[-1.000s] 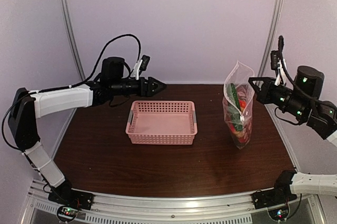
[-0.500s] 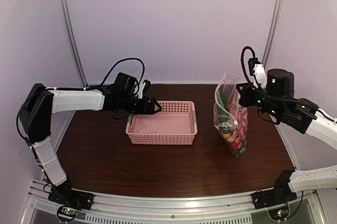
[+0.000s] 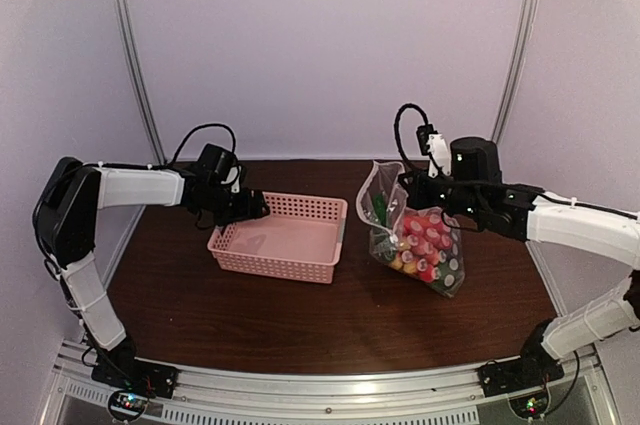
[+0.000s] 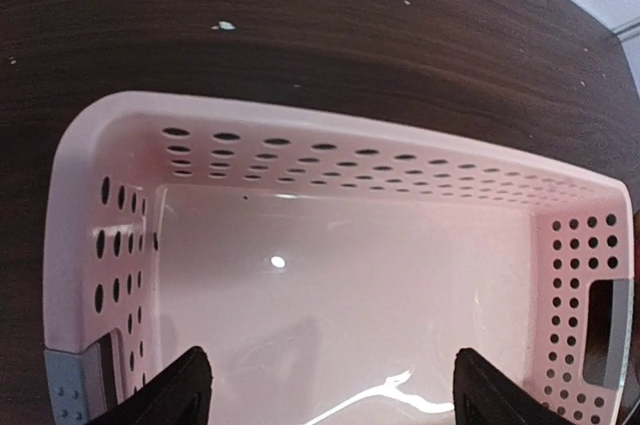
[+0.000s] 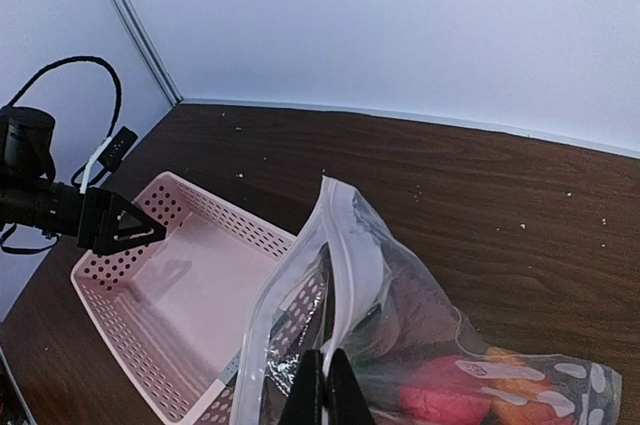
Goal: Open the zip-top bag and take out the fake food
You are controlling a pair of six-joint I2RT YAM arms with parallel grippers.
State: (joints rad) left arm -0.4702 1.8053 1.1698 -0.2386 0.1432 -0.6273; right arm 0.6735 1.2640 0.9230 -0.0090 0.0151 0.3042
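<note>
Two arms reached in over one dark wooden worktop point(image 3: 300, 320), and between them stood one pink perforated basket point(image 3: 275, 257) and one zip-top bag point(image 3: 440, 270). One bag only, and it sat middle right in the overhead view, just beside the basket's right end, tilted, with its top up by the right hand point(image 3: 405, 183) and its lower corner down at the worktop. It was clear, crinkly film with a white zip strip curving along the upper edge and white polka dots on the lower part; in the right wrist view the mouth looked partly gaping, though how far it was unzipped I could not tell. Inside, the fake food point(image 3: 422, 245) lay heaped in the lower half: many small round red pieces, a few yellow or orange ones, and at least one green piece higher up towards the left. The pile was too crowded to count. The right hand's two fingers were clenched together on the bag's film just under the zip strip, so the bag hung from that pinch. The left hand point(image 3: 262, 207) was at the basket's upper-left rim in the overhead view; its wrist camera showed both fingers spread wide over the basket's bare pink floor, grasping nothing. Whether they touched the basket was unclear.
</note>
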